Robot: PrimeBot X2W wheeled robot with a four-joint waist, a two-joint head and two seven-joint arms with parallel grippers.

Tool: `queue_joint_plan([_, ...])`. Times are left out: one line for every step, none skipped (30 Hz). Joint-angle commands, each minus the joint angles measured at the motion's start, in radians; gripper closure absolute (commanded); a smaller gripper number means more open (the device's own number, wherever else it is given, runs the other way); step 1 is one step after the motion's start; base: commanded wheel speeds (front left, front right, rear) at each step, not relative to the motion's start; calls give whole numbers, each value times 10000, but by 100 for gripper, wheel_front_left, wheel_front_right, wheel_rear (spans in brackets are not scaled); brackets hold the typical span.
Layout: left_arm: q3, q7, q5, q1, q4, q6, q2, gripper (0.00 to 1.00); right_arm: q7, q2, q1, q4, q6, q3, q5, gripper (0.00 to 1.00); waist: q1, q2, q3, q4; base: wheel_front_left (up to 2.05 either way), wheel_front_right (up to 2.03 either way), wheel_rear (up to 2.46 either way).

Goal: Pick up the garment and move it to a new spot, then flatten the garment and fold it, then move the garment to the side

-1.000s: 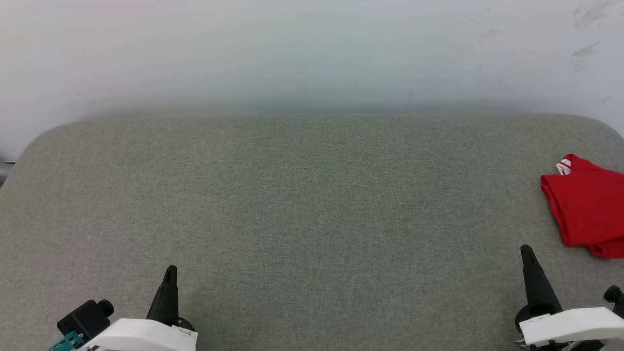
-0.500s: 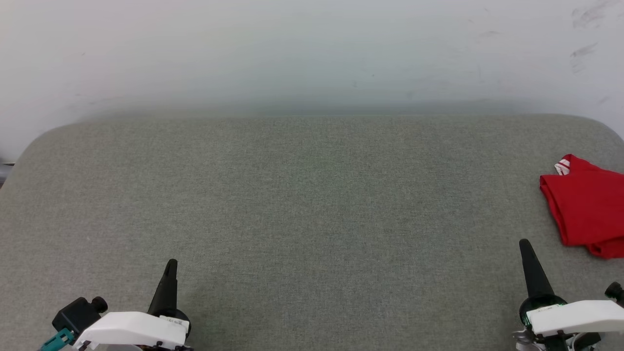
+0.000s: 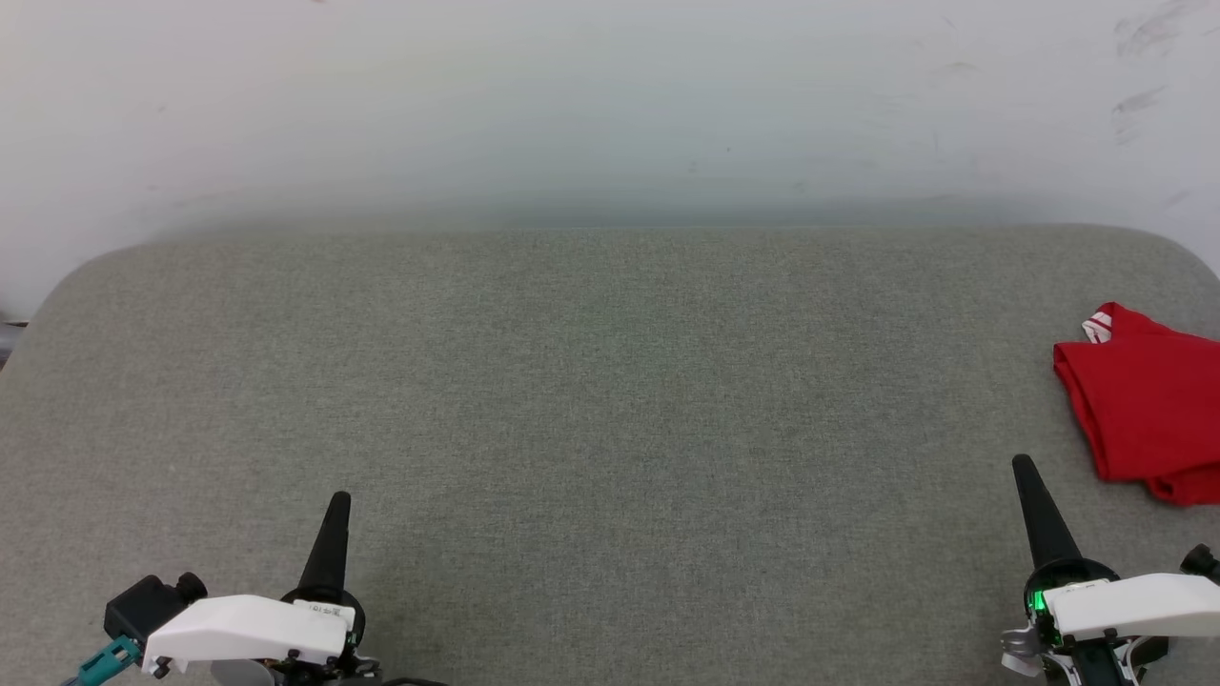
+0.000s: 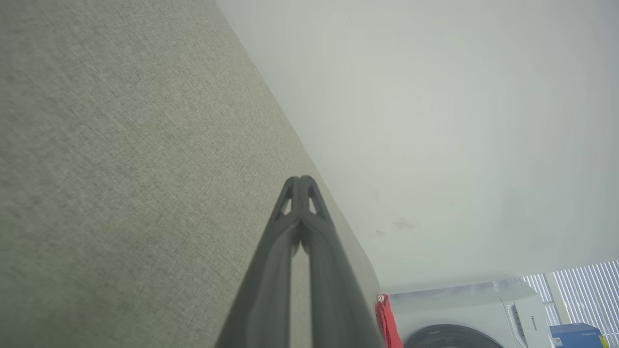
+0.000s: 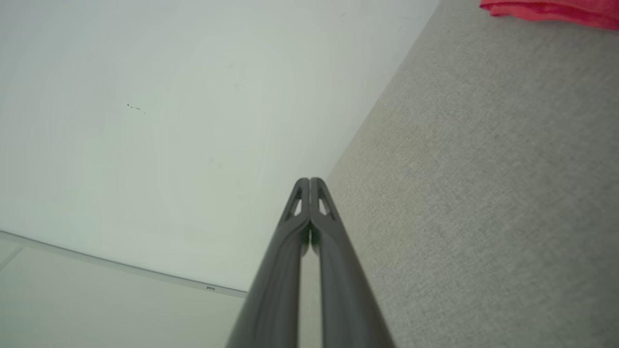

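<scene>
Head view: garment (image 3: pixel 1144 410) lies far right on grey pad (image 3: pixel 610 381); left pincer (image 3: pixel 338 505) and right pincer (image 3: pixel 1026 472) closed, empty.

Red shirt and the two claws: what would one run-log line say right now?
garment: lying loosely folded at right of grey surface | left gripper: shut, empty | right gripper: shut, empty, near garment, not touching

In the left wrist view, the brand name "Hisense" runs sideways on the white washing machine's (image 4: pixel 517 309) front panel, while the print on the blue box (image 4: pixel 575 335) is too small to read.
</scene>
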Motion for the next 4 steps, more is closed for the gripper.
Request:
queue_joint_plan([70,50,-213,-223,-30,-83,-1,100,52,17,-166,-21,-2,-27,212,100,-1,-1,-2,-1,0,0,0])
queue_joint_plan([83,74,-315,-235,-15,-96,-9,100,80,20,-182,-8,-3,-31,311,100,-1,-1,-4,-2,0,0,0])
queue_joint_plan([95,105,-409,-249,0,-110,-15,100,95,21,-202,4,-3,-34,400,100,-1,-1,-6,-4,0,0,0])
queue_joint_plan([109,137,-513,-270,16,-127,-21,100,119,23,-221,15,-3,-37,494,100,-1,-1,-8,-5,0,0,0])
